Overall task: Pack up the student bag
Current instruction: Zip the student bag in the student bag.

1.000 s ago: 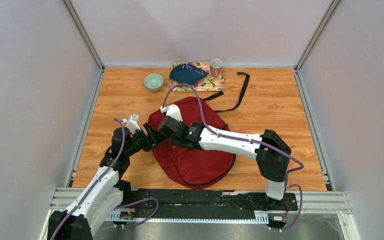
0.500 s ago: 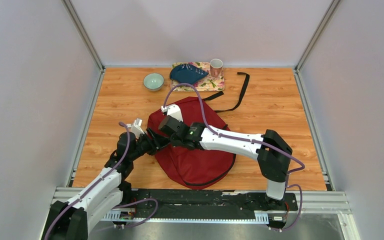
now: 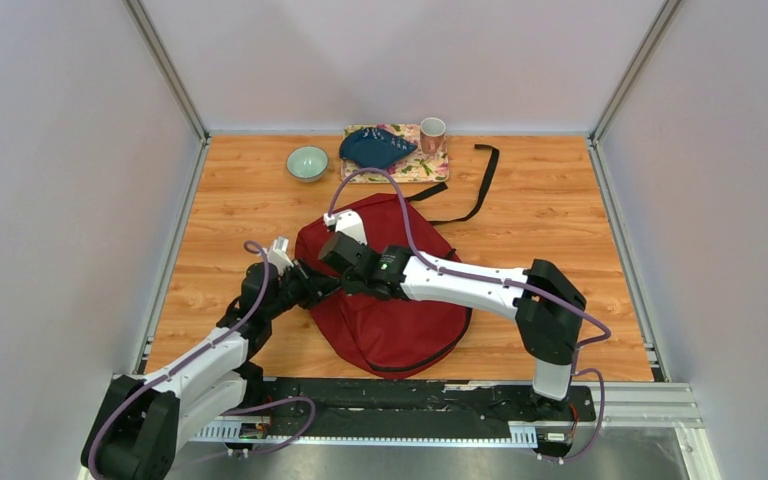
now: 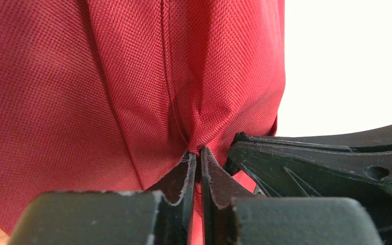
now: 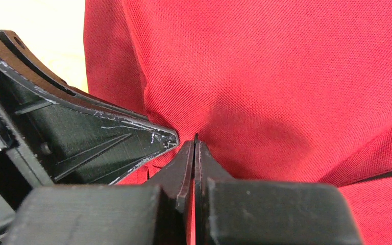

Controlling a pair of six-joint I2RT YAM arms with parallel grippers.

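The left gripper (image 4: 196,153) has its two fingers squeezed nearly together, and a little fold of red cloth is pinched between the tips. The cloth bunches up right where they meet. The right gripper (image 5: 195,144) is closed all the way, fingers flat against each other. Its tips push into the same red cloth and make a small dent; I cannot tell if any cloth is caught in them. The two grippers are just beside each other, almost touching, and each wrist view shows a black finger of the other one. The cloth belongs to the student bag (image 3: 400,330), which lies flat in the middle of the wooden table (image 3: 240,210). Both grippers are at its left edge. A black strap (image 3: 480,185) trails from the bag toward the back. Far at the back are a green bowl (image 3: 307,162) and a flowery tray (image 3: 425,168) with a dark blue thing (image 3: 375,148) and a cup (image 3: 432,133) on it.
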